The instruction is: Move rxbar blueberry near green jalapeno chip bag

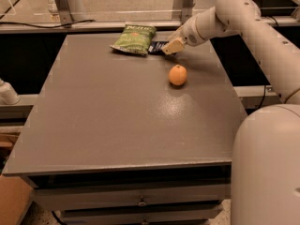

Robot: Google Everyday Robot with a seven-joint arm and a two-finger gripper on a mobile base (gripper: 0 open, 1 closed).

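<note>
Jaws: can't tell whether clamped or apart. The gripper [171,47] sits low over the far-right part of the table [117,121]. The green jalapeno chip bag [134,38] lies by the far edge, left of the gripper. The orange [177,75] is nearer, apart from everything else. The rxbar blueberry [157,47] lies flat btwn bag & gripper, just beside the bag, long axis approx left-right. Key relation: bar is directly left of the jaws, bag beyond it in the same dir., so placement looks about done.
</note>
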